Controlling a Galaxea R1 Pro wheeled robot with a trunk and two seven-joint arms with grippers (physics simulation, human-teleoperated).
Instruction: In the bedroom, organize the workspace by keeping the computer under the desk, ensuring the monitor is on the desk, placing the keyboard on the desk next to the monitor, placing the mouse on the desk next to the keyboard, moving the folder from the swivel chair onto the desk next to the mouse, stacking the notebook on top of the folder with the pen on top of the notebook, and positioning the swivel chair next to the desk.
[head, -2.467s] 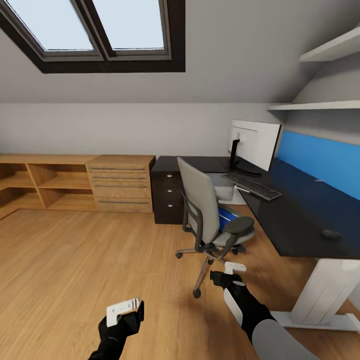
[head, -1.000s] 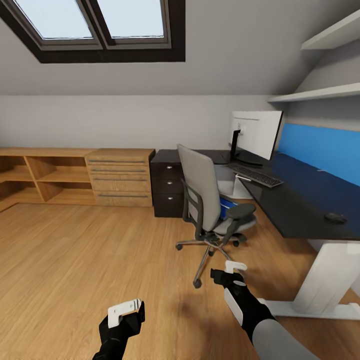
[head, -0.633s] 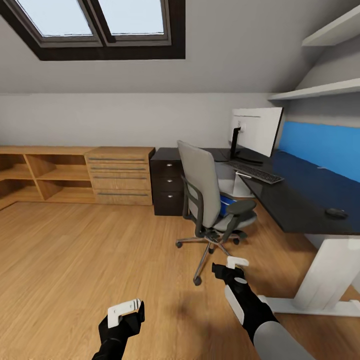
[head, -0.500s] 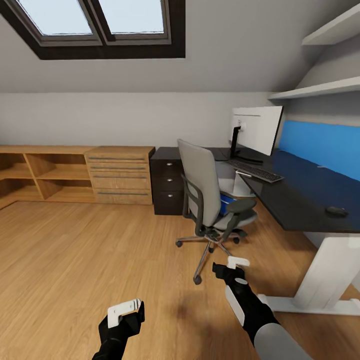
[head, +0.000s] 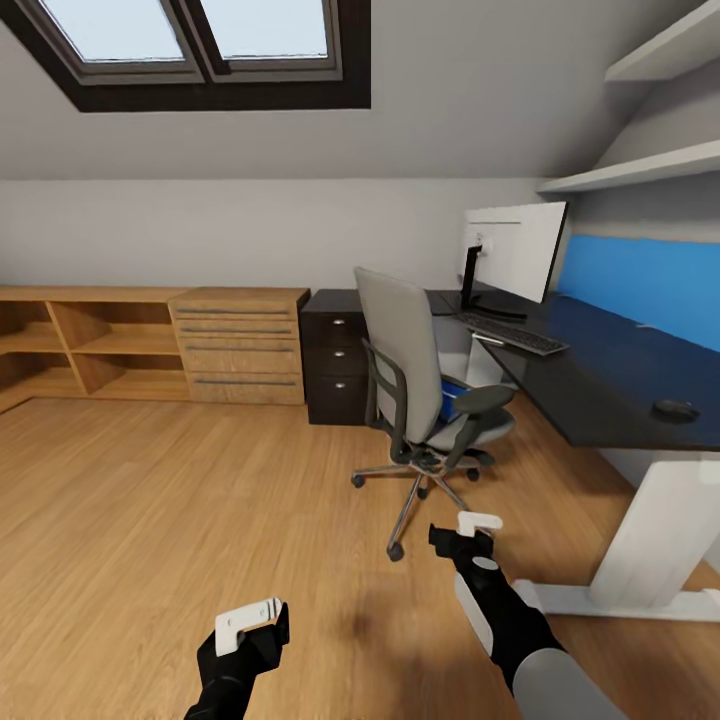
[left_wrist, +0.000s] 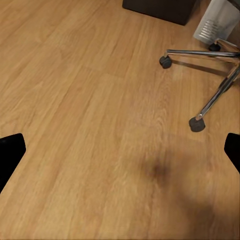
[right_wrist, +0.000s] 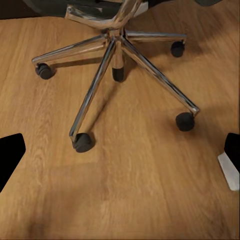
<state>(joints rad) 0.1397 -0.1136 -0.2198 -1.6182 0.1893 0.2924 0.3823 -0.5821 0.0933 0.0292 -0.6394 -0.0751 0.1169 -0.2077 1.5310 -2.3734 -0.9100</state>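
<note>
Two grippers hang low over the wooden floor (head: 150, 500), and both are empty with their fingers spread wide: the left gripper (head: 247, 620) over bare boards, the right gripper (head: 476, 528) just short of the swivel chair (head: 415, 385). The right wrist view looks down on the chair's chrome base (right_wrist: 117, 60) and its dark casters, while the left wrist view catches two of those legs at the edge of bare floor. The chair stands beside the desk (head: 600, 385) with its back toward the robot, and a strip of the blue folder (head: 455, 395) shows on its seat. On the black desk top the monitor (head: 512, 250) stands at the far end with its white back showing, the keyboard (head: 512, 335) lies just in front of its stand, and the mouse (head: 677, 409) sits well apart from them near the front edge. Part of the pale computer (head: 482, 362) shows under the desk behind the chair. A light wood cabinet (head: 240, 345) runs along the far wall beside the desk's dark drawers (head: 335, 370).
</note>
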